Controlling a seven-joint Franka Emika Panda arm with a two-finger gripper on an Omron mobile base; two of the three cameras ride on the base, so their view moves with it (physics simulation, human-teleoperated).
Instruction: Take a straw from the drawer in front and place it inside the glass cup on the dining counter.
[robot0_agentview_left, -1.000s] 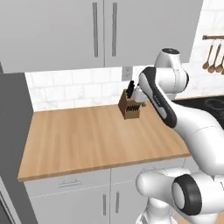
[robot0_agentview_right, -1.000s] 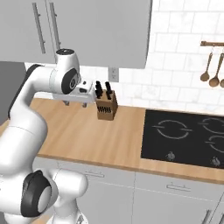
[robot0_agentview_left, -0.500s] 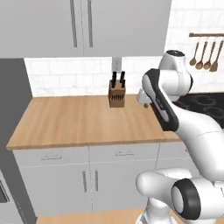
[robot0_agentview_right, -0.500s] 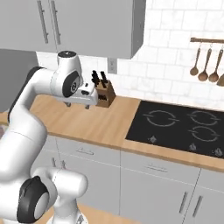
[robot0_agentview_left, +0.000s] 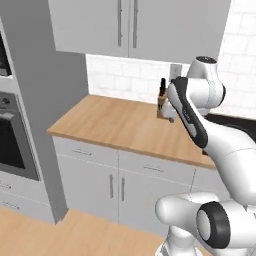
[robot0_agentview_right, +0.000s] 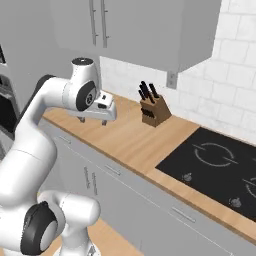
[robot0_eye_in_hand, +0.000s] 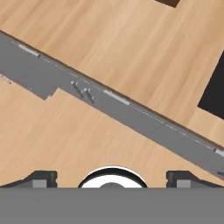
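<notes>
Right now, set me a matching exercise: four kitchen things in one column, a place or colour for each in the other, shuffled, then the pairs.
Things:
1. knife block
2. cooktop
3. oven
4. gripper

Descriptions:
A. black, set into the counter's right part
B. built into the tall grey unit, far left
C. brown, by the tiled wall
D. over the counter's front edge

Pairs: 1-C, 2-A, 3-B, 4-D

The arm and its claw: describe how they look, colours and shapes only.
The arm is glossy white with rounded, bulbous segments and dark grey disc-shaped joint caps. The claw hangs from a boxy white hand; its two small dark fingertips are blocky and squared. No cables are visible.
</notes>
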